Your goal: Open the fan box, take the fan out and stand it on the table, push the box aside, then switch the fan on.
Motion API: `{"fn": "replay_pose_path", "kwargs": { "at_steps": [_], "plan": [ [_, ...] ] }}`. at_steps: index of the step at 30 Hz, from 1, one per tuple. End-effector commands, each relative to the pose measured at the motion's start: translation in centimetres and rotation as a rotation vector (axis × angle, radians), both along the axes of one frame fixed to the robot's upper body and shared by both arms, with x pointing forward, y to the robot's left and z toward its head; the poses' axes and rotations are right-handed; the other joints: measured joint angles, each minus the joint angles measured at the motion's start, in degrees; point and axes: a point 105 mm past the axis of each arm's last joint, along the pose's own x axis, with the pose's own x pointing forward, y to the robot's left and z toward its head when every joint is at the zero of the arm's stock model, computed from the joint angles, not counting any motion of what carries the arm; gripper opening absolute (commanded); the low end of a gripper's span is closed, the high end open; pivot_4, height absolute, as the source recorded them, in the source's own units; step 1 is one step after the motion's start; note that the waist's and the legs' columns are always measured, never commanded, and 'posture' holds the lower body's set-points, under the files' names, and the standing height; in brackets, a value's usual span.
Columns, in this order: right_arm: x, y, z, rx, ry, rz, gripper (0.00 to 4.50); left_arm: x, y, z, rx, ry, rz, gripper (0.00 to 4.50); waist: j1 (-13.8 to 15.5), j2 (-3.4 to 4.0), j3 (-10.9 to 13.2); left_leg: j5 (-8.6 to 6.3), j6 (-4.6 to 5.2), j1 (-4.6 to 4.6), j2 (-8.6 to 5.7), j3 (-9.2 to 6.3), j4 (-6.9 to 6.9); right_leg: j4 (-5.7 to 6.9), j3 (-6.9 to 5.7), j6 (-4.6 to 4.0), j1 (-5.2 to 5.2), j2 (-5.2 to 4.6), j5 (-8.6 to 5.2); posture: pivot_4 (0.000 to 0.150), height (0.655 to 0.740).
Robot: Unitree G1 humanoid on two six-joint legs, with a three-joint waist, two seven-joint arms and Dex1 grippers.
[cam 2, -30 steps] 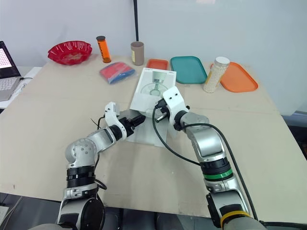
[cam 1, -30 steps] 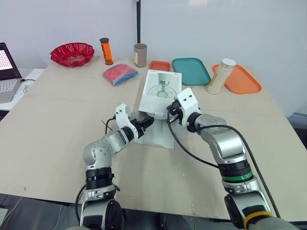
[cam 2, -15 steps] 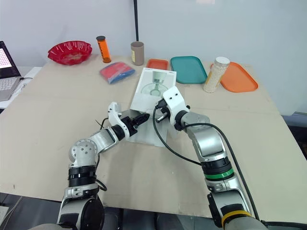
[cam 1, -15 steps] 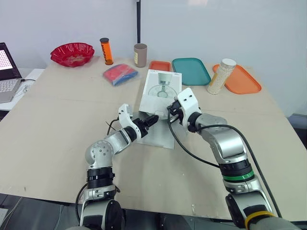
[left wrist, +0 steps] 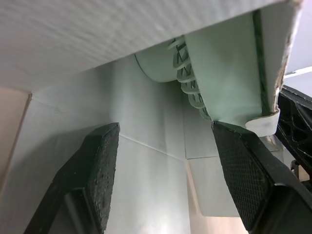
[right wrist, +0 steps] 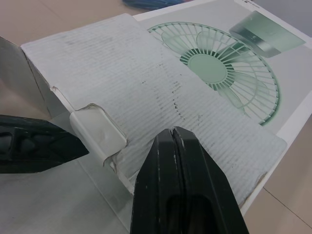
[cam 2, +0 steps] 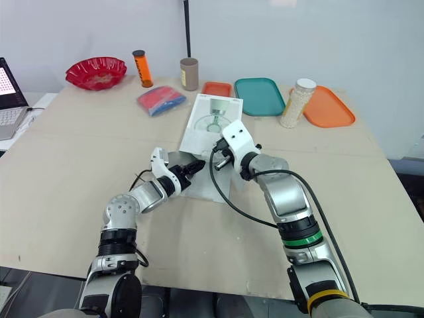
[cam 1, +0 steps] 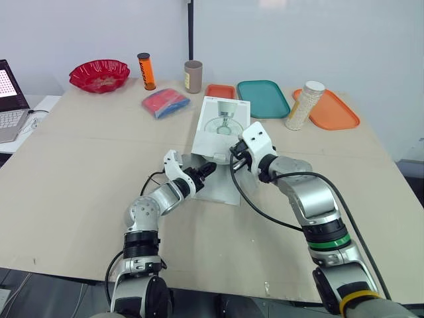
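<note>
**Fan box is open, fan not out yet: where I'd grab it**

The flat white cardboard fan box with the green fan print (cam 1: 224, 122) is lying mid-counter with its open end facing the robot. The pale mint plastic fan (left wrist: 229, 73) is inside it, with the ribbed grille showing just past the opening.

The left gripper (cam 1: 207, 169) is right at that mouth. Its jaws are spread apart with nothing between them, one on each side of the fan's edge. The right gripper (cam 1: 236, 159) has its jaws clenched together on nothing. It sits over the grey corrugated end flap (right wrist: 161, 92), which is folded back on top of the box, and I'd guess it's pinning it down. I honestly can't tell if it's actually touching.

How I think it'll handle:
- The box is thin card, so it's light. It'll dent easily and skate on the pale wooden counter (cam 1: 86, 172) if you tug without holding it.
- The fan is probably light too, but those grille ribs look snappy. I'd pinch the solid outer rim or the base, not the ribs.
- The plastic is smooth, so I'd expect some slip.

Room to move:
- Toward the robot it's bare counter, so that's good for sliding the fan out and standing it up.
- Behind the box it's crowded: the teal tray (cam 1: 264, 98), the small orange tray (cam 1: 220, 91) and the red-and-blue packet (cam 1: 165, 103).
- I'd shove the box sideways to the left, where there's lots of open surface before the laptop (cam 1: 10, 99).
</note>
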Motion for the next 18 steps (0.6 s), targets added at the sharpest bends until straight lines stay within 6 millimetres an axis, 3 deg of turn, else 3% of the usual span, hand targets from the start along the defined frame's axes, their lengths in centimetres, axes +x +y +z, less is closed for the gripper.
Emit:
{"fn": "replay_pose_path", "kwargs": {
  "at_steps": [1, 9, 18],
  "plan": [
    [-0.4, -0.3, -3.4, -0.063, 0.115, 0.007, 0.00, 0.3, -3.2, 4.6, -0.141, -0.104, -0.051, 3.24, 0.00, 0.00, 0.00, 0.00, -0.01, 0.00, 0.00, 0.00, 0.00, 0.00, 0.00, 0.01, 0.00, 0.00, 0.00, 0.150, 0.7400],
    [-0.1, -0.6, -3.7, -0.086, 0.113, 0.014, 0.00, -1.9, -4.5, 5.8, -0.209, -0.132, -0.166, 3.24, 0.00, -0.01, 0.00, 0.01, -0.01, 0.00, 0.00, 0.00, 0.00, -0.01, 0.01, 0.04, 0.01, 0.00, -0.01, 0.150, 0.7400],
    [0.1, -0.9, -3.7, -0.100, 0.110, 0.013, 0.00, -0.3, -4.2, 4.9, -0.189, -0.096, -0.091, 3.24, 0.02, -0.01, -0.01, 0.01, -0.01, 0.01, 0.00, 0.00, 0.00, -0.02, 0.01, 0.04, 0.01, 0.01, -0.01, 0.150, 0.7400]
  ]
}}
